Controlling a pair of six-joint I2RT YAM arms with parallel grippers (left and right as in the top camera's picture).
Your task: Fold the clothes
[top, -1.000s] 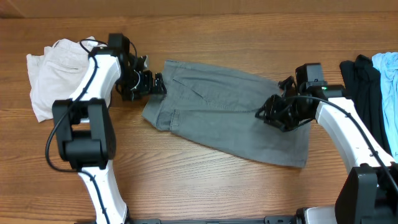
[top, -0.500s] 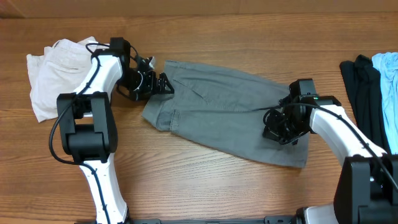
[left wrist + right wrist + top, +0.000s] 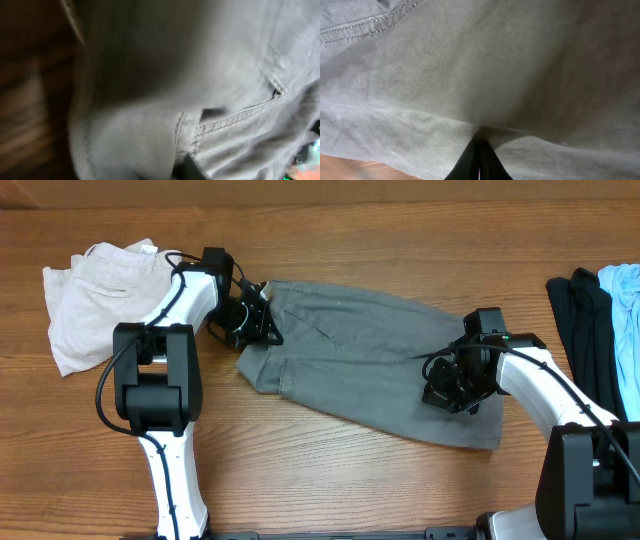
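Grey shorts (image 3: 370, 360) lie folded in half lengthwise on the wooden table (image 3: 330, 480), just beside the cream-white shorts (image 3: 90, 300) on that pair's right, with a narrow strip of bare wood between them. The waistband end is nearest the white pair and the leg hems are farthest from it. One fold shows already: the cloth is flat apart from some rumpling at the waistband corner, so I judge the task to be under way, with the first fold made. The left gripper (image 3: 262, 320) sits at the edge of the grey cloth closest to the white pair, clenched on the waistband; its wrist view is filled with blurred grey fabric and a stitched seam (image 3: 235, 119), and little of the fingers can be made out there. The right gripper (image 3: 450, 385) is at the end far from the white pair, near the hems, and its wrist view shows the fingertips pinched together on top of the grey cloth, with none of it between them. What is left is folding the waistband end and the hems together, and squaring the result. A black garment (image 3: 580, 310) and a light blue garment (image 3: 622, 290) lie well beyond the grey pair, on the side away from the white shorts, untouched.
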